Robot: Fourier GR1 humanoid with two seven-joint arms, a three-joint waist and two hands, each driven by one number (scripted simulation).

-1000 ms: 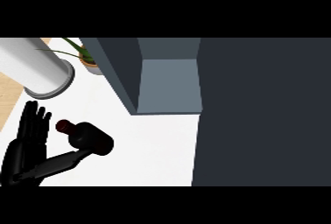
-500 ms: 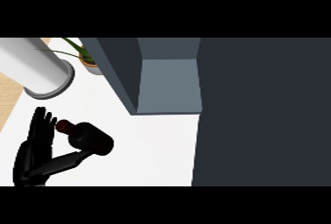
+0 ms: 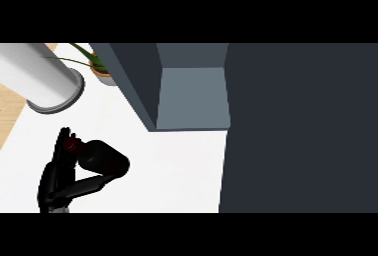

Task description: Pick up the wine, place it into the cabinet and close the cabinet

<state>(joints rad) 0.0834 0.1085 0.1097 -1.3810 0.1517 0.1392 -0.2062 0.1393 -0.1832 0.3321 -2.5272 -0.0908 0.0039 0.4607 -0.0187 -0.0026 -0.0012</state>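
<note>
The wine bottle [image 3: 105,156] stands on the white counter [image 3: 177,170] at the lower left, seen from above as a dark round body with a dark red top [image 3: 71,144]. My left hand [image 3: 56,176] comes in from below. Its fingers lie against the bottle's left side and its thumb hooks round the lower right of the body. The cabinet [image 3: 192,95] stands beyond the bottle to the right, its grey inside showing. A wide dark panel [image 3: 299,125], seemingly the cabinet's open door, fills the view's right half. My right hand does not show.
A large white cylinder [image 3: 43,80] with a grey rim stands at the back left. A small potted plant [image 3: 99,69] sits between it and the cabinet's left wall. The counter's left edge runs close to my hand, with wooden floor beyond it.
My left hand has turned and moved right, against the bottle. Its fingers, spread and apart from the bottle a second ago, now lie along the bottle's side. The bottle stands where it was.
</note>
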